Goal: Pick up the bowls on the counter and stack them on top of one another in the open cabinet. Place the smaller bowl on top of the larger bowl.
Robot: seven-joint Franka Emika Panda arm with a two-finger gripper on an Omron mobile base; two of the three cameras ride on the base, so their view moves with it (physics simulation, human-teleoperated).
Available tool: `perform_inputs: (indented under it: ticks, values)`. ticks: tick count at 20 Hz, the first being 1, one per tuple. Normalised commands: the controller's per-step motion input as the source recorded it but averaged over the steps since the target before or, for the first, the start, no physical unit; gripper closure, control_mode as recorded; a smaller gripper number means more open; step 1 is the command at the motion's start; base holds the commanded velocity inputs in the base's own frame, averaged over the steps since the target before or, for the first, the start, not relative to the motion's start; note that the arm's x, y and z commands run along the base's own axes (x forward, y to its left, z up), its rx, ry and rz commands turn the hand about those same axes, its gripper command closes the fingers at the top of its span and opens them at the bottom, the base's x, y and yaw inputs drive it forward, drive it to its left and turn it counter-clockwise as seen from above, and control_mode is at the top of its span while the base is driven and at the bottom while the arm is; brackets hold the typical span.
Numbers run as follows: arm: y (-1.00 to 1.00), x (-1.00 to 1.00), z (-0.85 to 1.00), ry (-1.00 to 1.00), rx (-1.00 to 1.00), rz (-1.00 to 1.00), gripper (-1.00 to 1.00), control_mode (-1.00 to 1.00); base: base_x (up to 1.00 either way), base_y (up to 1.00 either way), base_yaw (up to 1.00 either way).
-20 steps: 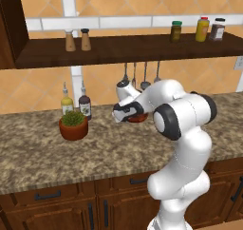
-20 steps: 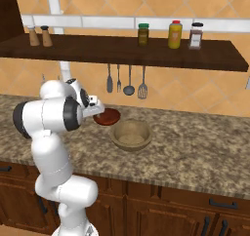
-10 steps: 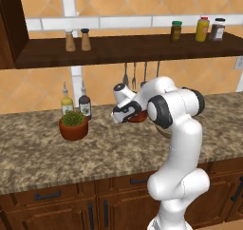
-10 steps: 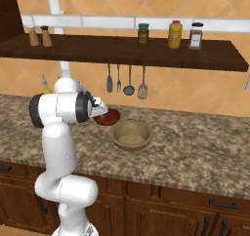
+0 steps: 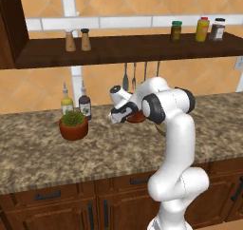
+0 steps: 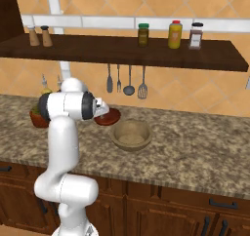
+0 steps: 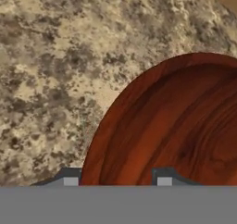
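The smaller bowl, shallow and dark red, rests on the counter near the back wall; the arm hides part of the smaller bowl in the left base view. My gripper is down at its left rim. Up close, the gripper stands open astride the rim of the smaller bowl, one fingertip outside and the other inside. The larger bowl, tan and deep, stands just to the right and in front. Above, the open cabinet shows its shelf board.
A terracotta pot with a green plant stands left on the counter, with two bottles behind it. Utensils hang under the shelf. Shakers and jars stand on the shelf board.
The arm's elbow and upper links have swung round above the counter. The gripper has stayed at the red bowl's rim, and both bowls are where they were.
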Motion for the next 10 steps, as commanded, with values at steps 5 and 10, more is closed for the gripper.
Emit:
perform_inputs:
  ticks: [5, 10]
  values:
    - [0.00, 0.00, -0.01, -0.01, 0.00, 0.00, 1.00, -1.00, 0.00, 0.00, 0.00]
    - [0.02, -0.14, 0.78, -0.36, 0.00, 0.00, 1.00, -1.00, 0.00, 0.00, 0.00]
